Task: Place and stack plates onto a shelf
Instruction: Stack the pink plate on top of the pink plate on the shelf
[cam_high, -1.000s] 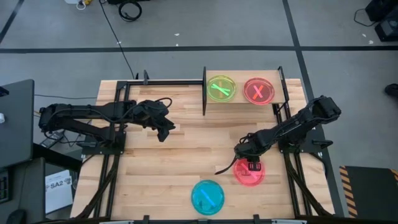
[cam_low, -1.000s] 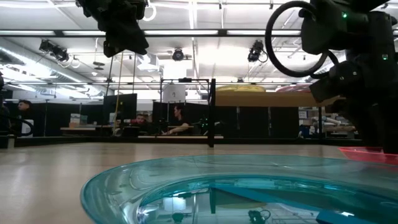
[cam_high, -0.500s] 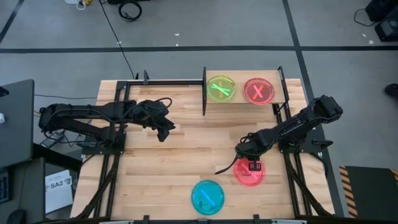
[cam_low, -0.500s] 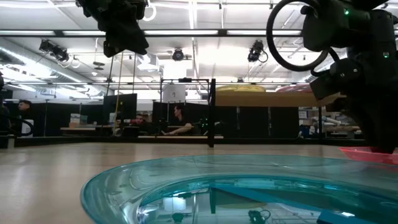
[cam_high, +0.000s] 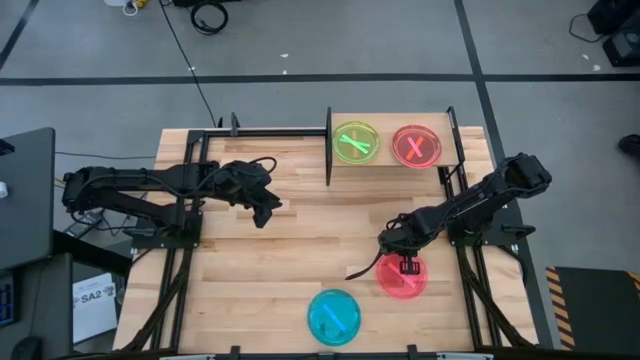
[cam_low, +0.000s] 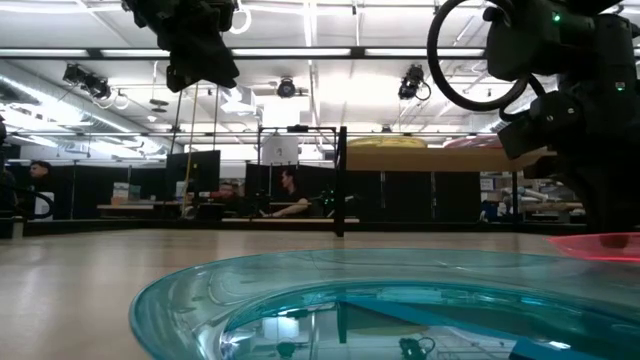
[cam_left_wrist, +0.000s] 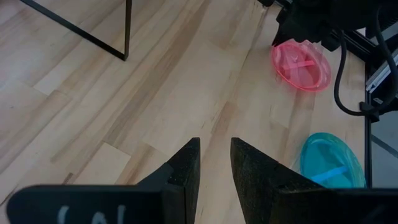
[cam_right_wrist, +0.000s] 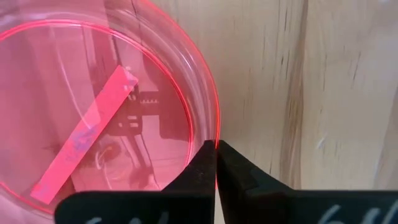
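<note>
Between its two fingers, the right gripper (cam_right_wrist: 216, 163) pinches the near rim of the pink plate (cam_right_wrist: 93, 112), closed down to the thickness of the plastic; an edge hold suits a shallow dish lying flat on the surface (cam_high: 300, 240). Plate sits to the left of the gripper, its lighter stripe (cam_right_wrist: 84, 144) running diagonally away from the fingers. Beyond, a teal plate (cam_high: 333, 316) lies near. Farther off, the shelf (cam_high: 392, 125) carries green (cam_high: 356, 142) and pink plates. Left gripper (cam_left_wrist: 214, 165) hovers well apart, part-open, holding nothing.
</note>
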